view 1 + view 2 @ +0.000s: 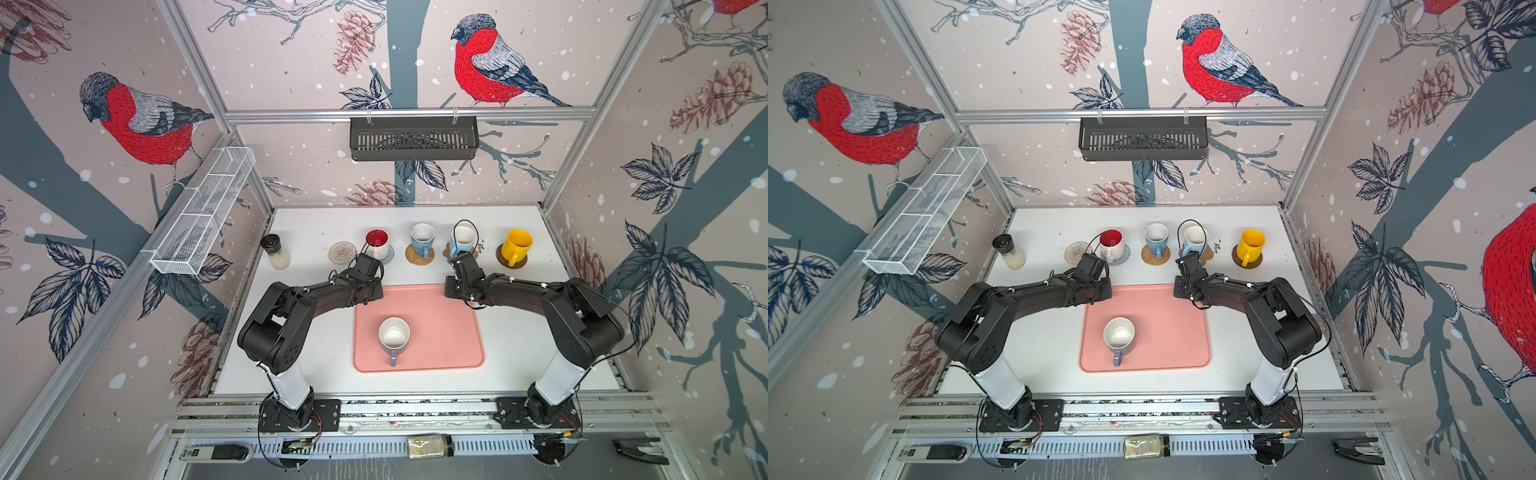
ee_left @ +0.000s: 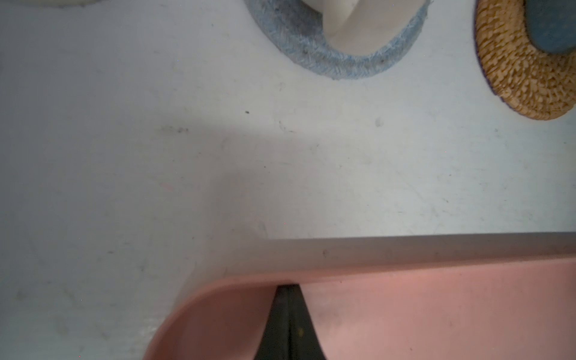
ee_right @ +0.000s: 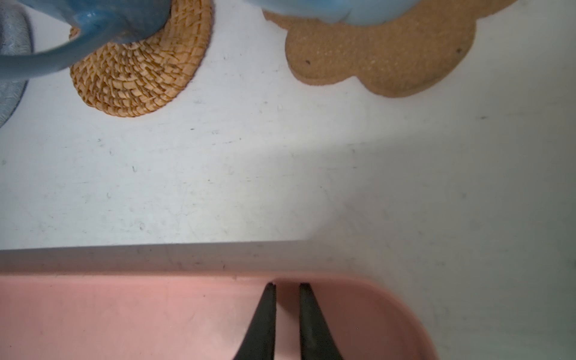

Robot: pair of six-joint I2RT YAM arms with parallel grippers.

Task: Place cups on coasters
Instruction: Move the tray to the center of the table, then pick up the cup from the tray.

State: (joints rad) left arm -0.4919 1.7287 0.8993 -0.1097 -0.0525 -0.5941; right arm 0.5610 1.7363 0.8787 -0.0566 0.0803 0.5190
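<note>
You are working in a booth papered with bullfinches and pine cones, over a white tabletop (image 1: 316, 340). A row is standing along its far side. Starting at your left, a black-lidded glass jar (image 1: 274, 251) is sitting alone. Next to it a beige woven coaster (image 1: 342, 252) is lying bare.

The red-lined white mug (image 1: 377, 243) is resting on the grey-blue woven coaster (image 1: 388, 257). The first light blue mug (image 1: 422, 239) is sitting on the tan rattan coaster (image 1: 419, 257). The second light blue mug (image 1: 462, 240) is standing on the flower-shaped cork coaster (image 3: 383, 59). The yellow mug (image 1: 516, 245) is standing on the dark wooden disc (image 1: 504, 261).

Nearer to you, the pink tray (image 1: 449, 345) is lying between the two arms. The lavender mug (image 1: 394, 332) is standing upright on it, handle pointing toward the near edge.

Both arms are reaching inward over the tray's far corners. In the left wrist view, the left gripper (image 2: 288, 290) is pointing at the tray's far rim. Its fingers are pressing flat together and gripping nothing.

In the right wrist view, the right gripper (image 3: 287, 285) is hanging over the same rim at the opposite corner. Its fingers are drawn in to a thin slit with only bare pink showing between them, so it is carrying nothing either. Neither gripper is touching a mug or a coaster.
</note>
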